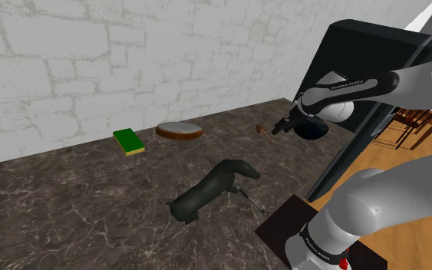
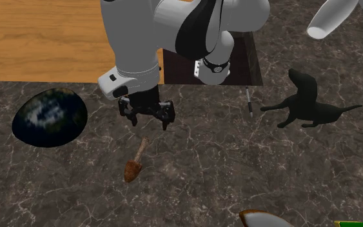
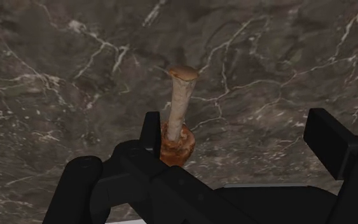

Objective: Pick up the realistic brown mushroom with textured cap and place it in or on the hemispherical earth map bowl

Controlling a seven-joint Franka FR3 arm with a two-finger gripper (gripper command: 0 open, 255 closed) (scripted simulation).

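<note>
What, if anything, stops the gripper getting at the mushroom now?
Probably nothing, so likely yes: the open gripper hangs over the mushroom, which lies on its side on the marble surface close by one finger; the black dog figure lies well off.

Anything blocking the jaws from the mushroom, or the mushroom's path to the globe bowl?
Nothing visible. The open jaws hang over the brown, pale-stemmed mushroom lying on the dark marble surface; only bare marble lies between it and the dark hemispherical earth-map bowl.

Brown mushroom (image 2: 135,164), pale stem, lying on side; dark earth-map bowl (image 2: 49,117) near, not touching
</note>
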